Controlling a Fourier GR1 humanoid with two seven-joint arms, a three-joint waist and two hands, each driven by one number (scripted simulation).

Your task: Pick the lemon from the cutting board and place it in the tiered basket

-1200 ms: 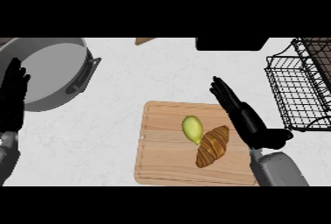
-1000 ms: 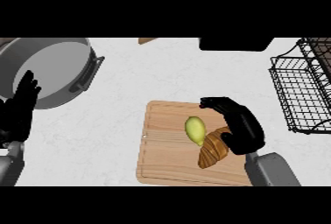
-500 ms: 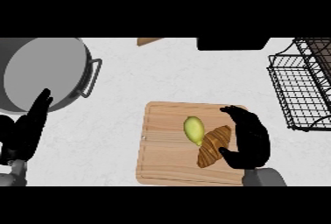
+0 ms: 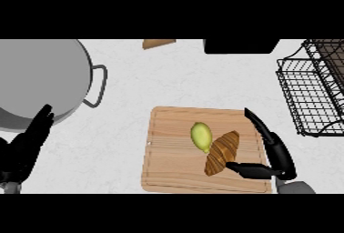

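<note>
A yellow-green lemon (image 4: 201, 136) lies near the middle of the wooden cutting board (image 4: 173, 168), touching a brown croissant (image 4: 222, 152) on its right. My right hand (image 4: 274, 154) is open over the board's right edge, fingers stretched up and thumb pointing left below the croissant; it touches neither. The black wire tiered basket (image 4: 312, 98) stands at the right edge of the counter. My left hand (image 4: 27, 143) rests open at the lower left, fingers up.
A large grey pot (image 4: 33, 82) with a side handle (image 4: 99, 86) fills the upper left. A dark block (image 4: 240, 45) and a brown wedge (image 4: 158, 43) sit along the far edge. White counter lies between the board and the basket.
My right hand drew back from the croissant toward the right and its fingers straightened. The pot looks larger and my left hand sits lower.
</note>
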